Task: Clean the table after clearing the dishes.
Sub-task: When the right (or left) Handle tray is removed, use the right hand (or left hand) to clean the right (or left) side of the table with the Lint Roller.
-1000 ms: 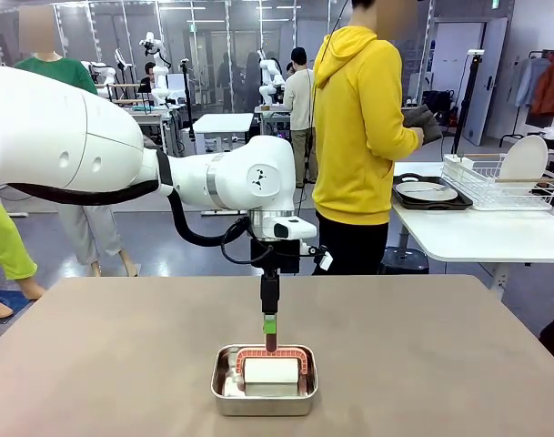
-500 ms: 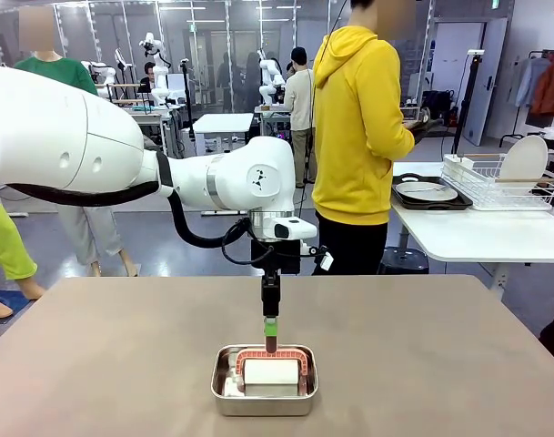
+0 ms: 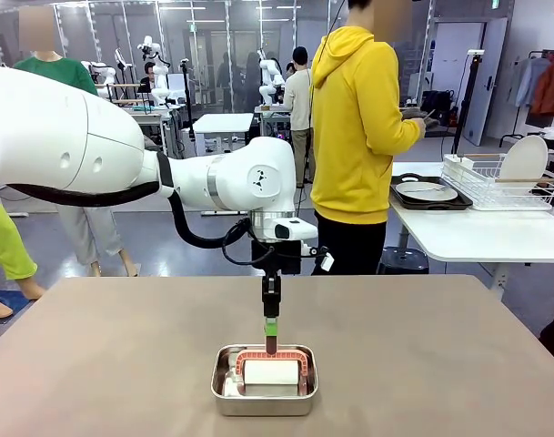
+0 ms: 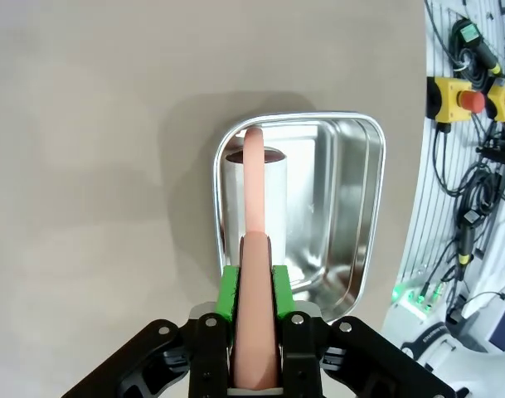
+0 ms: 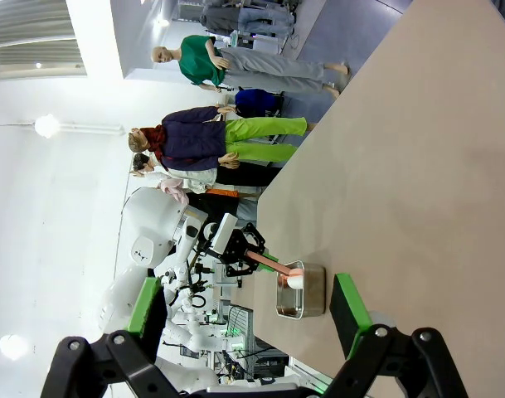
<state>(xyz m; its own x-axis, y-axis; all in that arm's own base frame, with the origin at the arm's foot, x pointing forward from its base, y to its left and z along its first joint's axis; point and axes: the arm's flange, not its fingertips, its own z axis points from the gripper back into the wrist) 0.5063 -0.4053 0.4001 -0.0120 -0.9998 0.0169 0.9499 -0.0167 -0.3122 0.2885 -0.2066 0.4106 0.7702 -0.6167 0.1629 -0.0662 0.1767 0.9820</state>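
The taupe-brown counter [image 3: 104, 364] is crossed from the robot's left by the white left arm [image 3: 67, 146], whose wrist is held directly above the steel pan [image 3: 224, 390]. The pan is set on the near middle part of the counter.

Beyond the pan, at the far edge, a person in a yellow hoodie [image 3: 354, 127] is seen standing, turned toward a white counter [image 3: 477, 237] that lies well beyond the pan and to its right. On it a wire dish rack [image 3: 495, 187] is placed, with an upright plate [image 3: 524, 159] stood in it. Just beside the rack, on the side nearer the pan, a dark tray [image 3: 404, 197] is seen carrying a round white plate [image 3: 427, 191]. Cutlery there is too small to be made out.

Inside the pan a white roller [image 3: 269, 373] is laid, and a salmon-pink handle [image 4: 254, 191] is arched over it. The left gripper [image 3: 270, 339] is positioned straight above the pan's far half. Its fingers [image 4: 229, 286] are pressed against the handle from both sides, so that the handle is pinched between the green pads.

The right gripper [image 5: 245, 279] is held well apart from the pan, and its fingers [image 5: 144, 303] are spread wide.
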